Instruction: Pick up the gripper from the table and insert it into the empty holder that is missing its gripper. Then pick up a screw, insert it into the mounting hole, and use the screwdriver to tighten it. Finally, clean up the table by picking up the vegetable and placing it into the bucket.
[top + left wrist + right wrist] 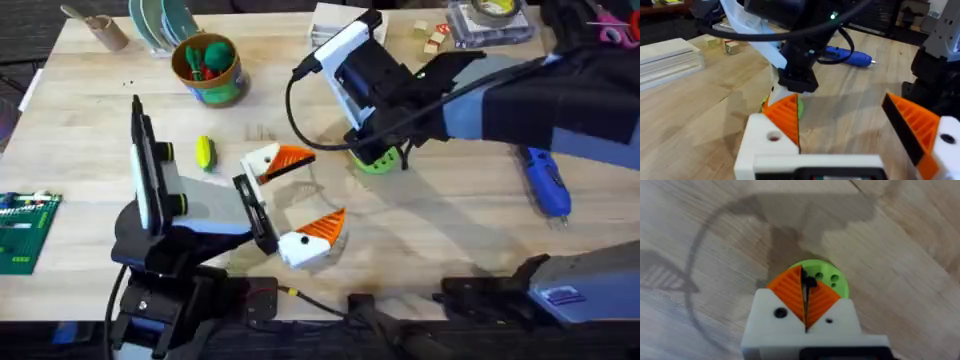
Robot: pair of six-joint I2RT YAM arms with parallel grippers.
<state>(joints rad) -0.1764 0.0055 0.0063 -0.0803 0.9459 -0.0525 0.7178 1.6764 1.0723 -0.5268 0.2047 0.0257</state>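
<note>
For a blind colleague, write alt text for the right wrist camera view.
The right gripper, its orange-padded white fingers pressed together, hangs just above a green disc with holes on the wooden table.

L gripper (pixel 850 130): fingers (pixel 782 117) white w/ orange ribbed pads, spread wide apart, nothing btwn
R arm's gripper (pixel 795 80): black, pointing down at table (pixel 690 120), just beyond L fingers
Green disc (pixel 799 107): sliver under it
Screwdriver (pixel 847 56): blue, lying flat, farther back
</note>
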